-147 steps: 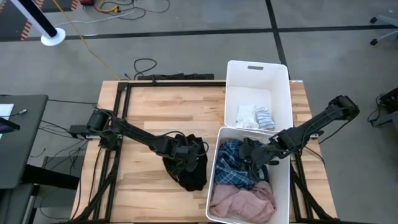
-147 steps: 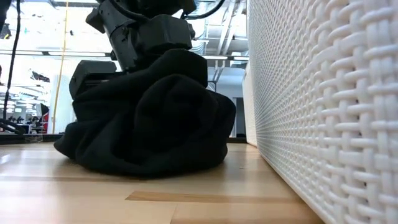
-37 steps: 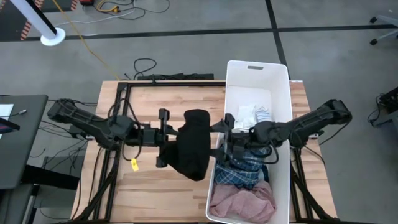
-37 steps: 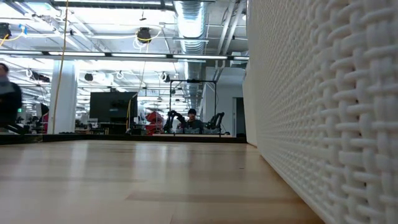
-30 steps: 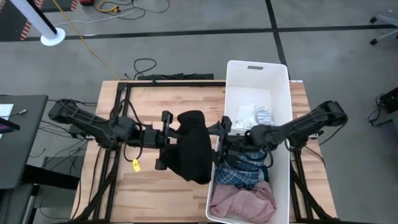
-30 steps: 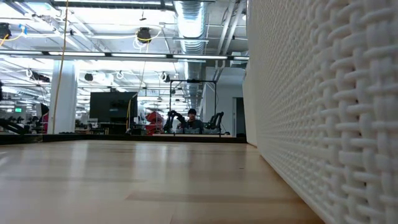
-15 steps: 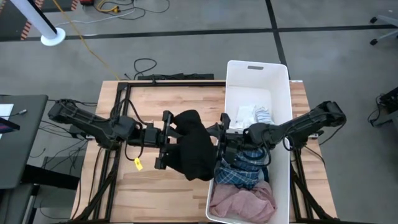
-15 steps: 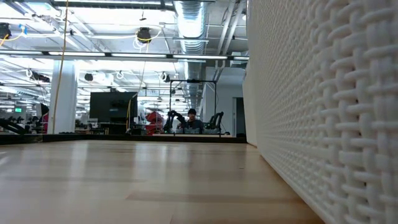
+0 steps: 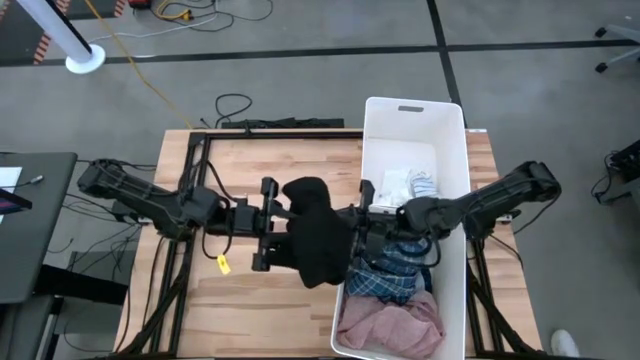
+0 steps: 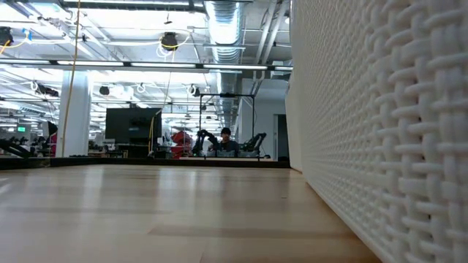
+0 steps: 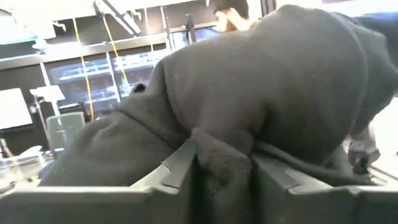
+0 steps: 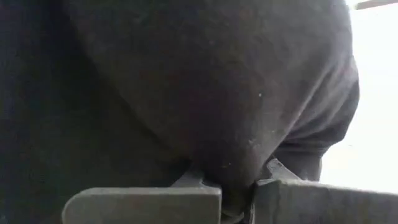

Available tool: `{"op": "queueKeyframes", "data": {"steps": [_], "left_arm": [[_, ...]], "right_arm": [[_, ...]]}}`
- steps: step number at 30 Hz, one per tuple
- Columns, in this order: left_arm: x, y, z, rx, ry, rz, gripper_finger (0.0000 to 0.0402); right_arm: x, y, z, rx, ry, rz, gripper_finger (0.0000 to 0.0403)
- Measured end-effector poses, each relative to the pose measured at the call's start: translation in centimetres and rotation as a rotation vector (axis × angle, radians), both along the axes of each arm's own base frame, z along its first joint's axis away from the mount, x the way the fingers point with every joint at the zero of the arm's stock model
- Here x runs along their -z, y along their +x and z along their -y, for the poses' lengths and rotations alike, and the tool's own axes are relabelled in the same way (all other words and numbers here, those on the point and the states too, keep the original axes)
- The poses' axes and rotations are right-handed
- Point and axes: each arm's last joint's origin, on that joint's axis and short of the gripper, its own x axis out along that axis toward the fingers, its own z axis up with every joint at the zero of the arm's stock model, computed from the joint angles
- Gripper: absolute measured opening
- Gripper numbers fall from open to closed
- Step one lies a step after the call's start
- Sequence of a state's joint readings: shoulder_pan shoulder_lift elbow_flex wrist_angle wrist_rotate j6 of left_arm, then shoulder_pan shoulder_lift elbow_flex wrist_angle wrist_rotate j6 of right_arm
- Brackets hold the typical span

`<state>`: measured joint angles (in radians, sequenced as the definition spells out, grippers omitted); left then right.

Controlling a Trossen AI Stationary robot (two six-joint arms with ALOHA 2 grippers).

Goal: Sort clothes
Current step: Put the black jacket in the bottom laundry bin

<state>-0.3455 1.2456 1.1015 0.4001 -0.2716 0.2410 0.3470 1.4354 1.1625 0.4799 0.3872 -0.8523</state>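
— Left gripper (image 9: pixel 282 222) and right gripper (image 9: pixel 352 232)?
— Both pinch folds of the black garment (image 9: pixel 318 232) — each set of fingers narrow on cloth, from opposite sides.
— Where does it hang?
— Above the table (image 9: pixel 250 165), beside the bin (image 9: pixel 452 150), its length running front-to-back.
— Arms?
— Stretched level, facing each other.

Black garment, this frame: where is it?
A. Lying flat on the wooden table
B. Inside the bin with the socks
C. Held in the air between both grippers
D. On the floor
C: the black garment hangs between the left gripper and right gripper, each pinching a fold, and the low view shows nothing on the table.
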Motion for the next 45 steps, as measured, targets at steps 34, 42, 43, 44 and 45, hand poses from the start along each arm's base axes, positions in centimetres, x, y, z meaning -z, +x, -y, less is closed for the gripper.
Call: {"op": "queueKeyframes", "data": {"steps": [34,42,43,44,45], "left_arm": [[2.1,-1.2,0.0,-0.116,0.071,-0.285,0.0209],[2.8,-1.3,-0.1,-0.113,0.052,-0.348,0.0209],[2.8,-1.3,-0.1,-0.114,0.052,-0.351,0.0209],[2.8,-1.3,-0.1,-0.114,0.052,-0.354,0.0209],[2.8,-1.3,-0.1,-0.114,0.052,-0.355,0.0209]], "right_arm": [[-0.4,-16.7,-1.0,-0.047,0.359,-0.611,0.0019],[2.6,-16.7,-1.6,-0.015,0.436,-0.930,0.0019],[3.0,-16.6,-1.7,-0.004,0.433,-0.971,0.0019],[3.5,-16.5,-1.7,0.007,0.435,-1.021,0.0019],[3.9,-16.4,-1.8,0.024,0.439,-1.072,0.0019]]}}
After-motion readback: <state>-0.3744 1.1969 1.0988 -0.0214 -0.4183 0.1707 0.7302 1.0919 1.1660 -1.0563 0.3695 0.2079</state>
